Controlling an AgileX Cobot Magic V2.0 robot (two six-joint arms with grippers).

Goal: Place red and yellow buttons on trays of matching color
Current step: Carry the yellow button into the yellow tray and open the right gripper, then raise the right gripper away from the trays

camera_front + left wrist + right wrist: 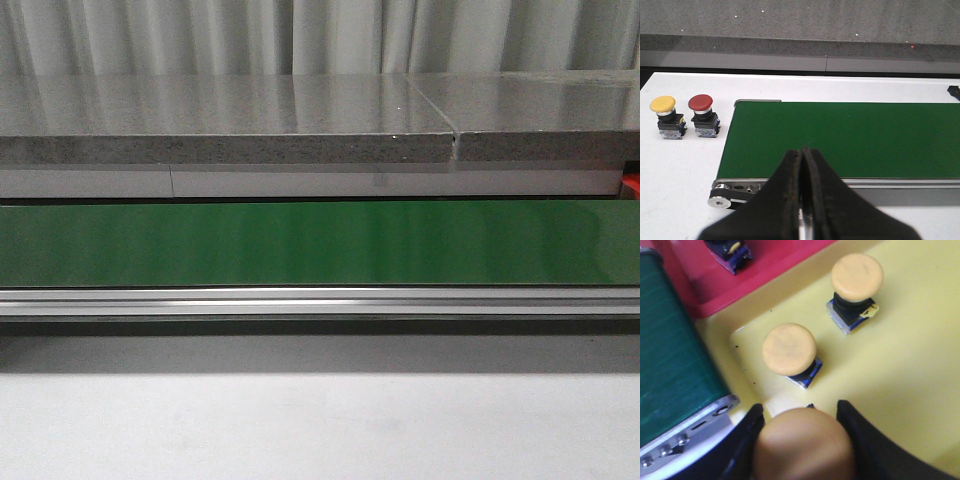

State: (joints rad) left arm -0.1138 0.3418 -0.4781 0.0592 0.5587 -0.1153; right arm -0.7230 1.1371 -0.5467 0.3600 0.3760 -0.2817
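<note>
Right gripper (802, 440): clamped on a yellow button (804, 446), held low centre of the right wrist view, just above the yellow tray (910, 375). Release not yet made, as judged from the fingers (860, 440) pressed against the cap on both sides.

Left gripper (802, 195): jaws brought together, nothing held, seen bottom centre of the left wrist view over the near edge of the green belt (840, 137).

Progress, as far as shown:
- Two yellow buttons are already stood upright on the yellow tray: one at centre frame (789, 351), one at upper right (856, 281), well apart from each other.
- A dark button base (729, 251) is seen on the red tray (765, 270) at top of frame; its cap colour cannot be told.
- Left to sort: one yellow-capped button (666, 116) and one red-capped button (702, 115), side by side on the white table (675, 170), upper left of the left wrist view, just beyond the belt's end.

Edges and room:
- Held button is close to the tray's raised lip and to the belt's end roller (690, 435), lower left of frame; open tray floor is seen to the right.
- Belt is seen bare in the front view.
</note>
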